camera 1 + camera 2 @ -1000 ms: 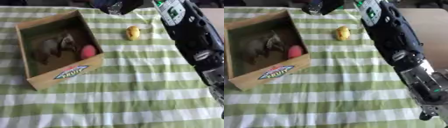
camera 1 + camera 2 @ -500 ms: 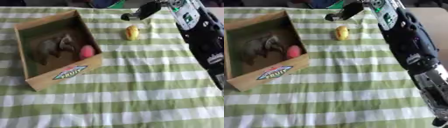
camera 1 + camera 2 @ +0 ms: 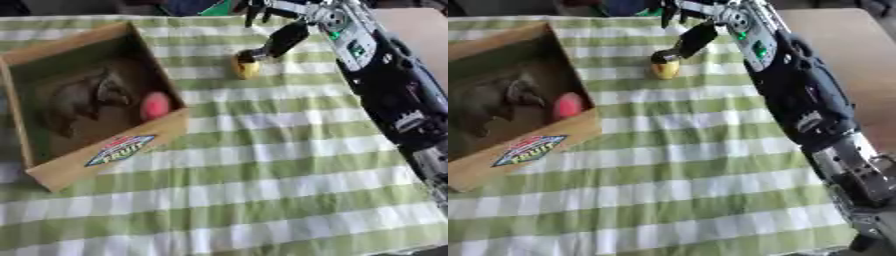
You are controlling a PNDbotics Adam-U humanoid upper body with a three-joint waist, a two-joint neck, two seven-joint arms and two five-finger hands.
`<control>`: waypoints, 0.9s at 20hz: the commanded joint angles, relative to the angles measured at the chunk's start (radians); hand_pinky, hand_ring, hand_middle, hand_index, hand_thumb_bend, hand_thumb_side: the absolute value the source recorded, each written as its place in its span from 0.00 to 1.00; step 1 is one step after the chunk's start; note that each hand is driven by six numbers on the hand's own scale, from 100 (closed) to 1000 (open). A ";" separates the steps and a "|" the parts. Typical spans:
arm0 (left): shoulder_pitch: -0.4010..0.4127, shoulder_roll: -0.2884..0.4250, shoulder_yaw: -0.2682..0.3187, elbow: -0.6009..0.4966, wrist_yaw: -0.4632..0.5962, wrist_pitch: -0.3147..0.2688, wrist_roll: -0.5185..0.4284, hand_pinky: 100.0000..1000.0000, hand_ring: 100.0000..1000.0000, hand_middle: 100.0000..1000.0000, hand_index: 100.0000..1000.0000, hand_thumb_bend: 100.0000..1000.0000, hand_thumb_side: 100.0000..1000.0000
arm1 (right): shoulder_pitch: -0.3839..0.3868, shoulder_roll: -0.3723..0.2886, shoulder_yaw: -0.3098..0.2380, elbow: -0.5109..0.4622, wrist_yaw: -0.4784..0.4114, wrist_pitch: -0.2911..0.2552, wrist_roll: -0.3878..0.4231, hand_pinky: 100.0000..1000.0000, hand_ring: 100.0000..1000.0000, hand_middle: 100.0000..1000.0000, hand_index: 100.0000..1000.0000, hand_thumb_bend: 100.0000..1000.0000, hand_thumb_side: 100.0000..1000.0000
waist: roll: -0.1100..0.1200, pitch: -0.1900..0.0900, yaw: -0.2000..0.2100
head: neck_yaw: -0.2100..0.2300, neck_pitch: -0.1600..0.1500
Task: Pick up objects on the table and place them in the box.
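Note:
A small yellow object [image 3: 248, 71] lies on the green-and-white striped cloth, to the right of the box's far end. My right hand [image 3: 282, 37] reaches in from the upper right. One dark, outstretched digit of it is held above the yellow object, and the other fingers stay spread near the top edge, closed round nothing. The cardboard box [image 3: 114, 155] stands open at the left. Inside it lie a dark grey toy [image 3: 79, 97] and a pink ball [image 3: 155, 105]. My left hand does not show.
My right arm [image 3: 798, 100] runs along the right side above the cloth. Bare brown tabletop [image 3: 842, 40] shows beyond the cloth's right edge. Dark and coloured shapes sit at the far edge.
My right hand has come down and to the right from above the cloth's far edge, until a digit is over the yellow object. The view has shifted slightly.

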 commanded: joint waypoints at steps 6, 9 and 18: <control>-0.006 0.005 0.003 -0.019 -0.005 -0.004 -0.008 0.42 0.67 0.63 0.72 0.00 0.96 | -0.020 0.006 -0.019 0.070 0.090 -0.002 -0.033 0.68 0.80 0.62 0.90 0.45 0.47 | 0.005 -0.009 0.006 | 0.005 -0.025; -0.008 0.003 0.002 -0.019 -0.006 -0.002 -0.010 0.42 0.67 0.63 0.72 0.00 0.96 | -0.018 0.013 -0.017 0.095 0.123 -0.014 -0.047 0.68 0.80 0.62 0.88 0.42 0.46 | 0.004 -0.005 0.006 | 0.008 -0.028; -0.009 0.003 0.001 -0.019 -0.006 0.001 -0.013 0.42 0.68 0.63 0.72 0.00 0.96 | -0.017 0.023 -0.015 0.147 0.187 -0.036 -0.083 0.65 0.78 0.50 0.70 0.34 0.46 | 0.001 -0.004 0.007 | 0.015 -0.025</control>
